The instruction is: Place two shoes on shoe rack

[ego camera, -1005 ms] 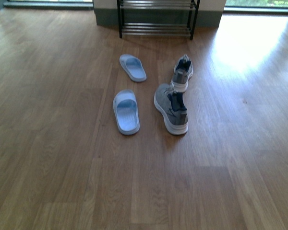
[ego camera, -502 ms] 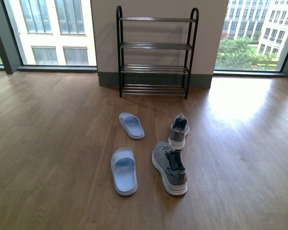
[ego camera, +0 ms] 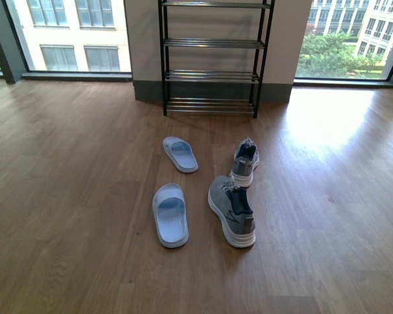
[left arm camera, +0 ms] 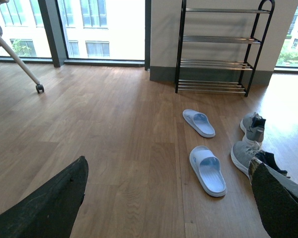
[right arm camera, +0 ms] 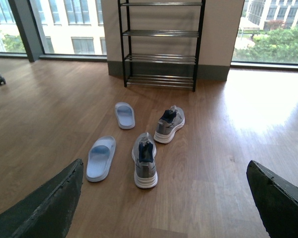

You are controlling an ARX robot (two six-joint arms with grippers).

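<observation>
Two grey knit sneakers with white soles lie on the wood floor: the near shoe (ego camera: 232, 210) (right arm camera: 144, 160) (left arm camera: 244, 155) and the far shoe (ego camera: 245, 162) (right arm camera: 169, 124) (left arm camera: 254, 128). The black shoe rack (ego camera: 213, 57) (right arm camera: 160, 44) (left arm camera: 218, 47) stands against the wall behind them, and its chrome shelves that show hold nothing. My left gripper (left arm camera: 169, 198) and right gripper (right arm camera: 166, 198) are both open with nothing between their dark fingers, well back from the shoes. Neither arm appears in the front view.
Two pale blue slides lie left of the sneakers, one near (ego camera: 169, 214) and one far (ego camera: 180, 154). A white wheeled leg (left arm camera: 20, 57) stands at the far left. Windows flank the rack's wall.
The front camera's aim rose from the floor and then dipped slightly, so the rack's top is cut off now. Shoes and slides lie where they were.
</observation>
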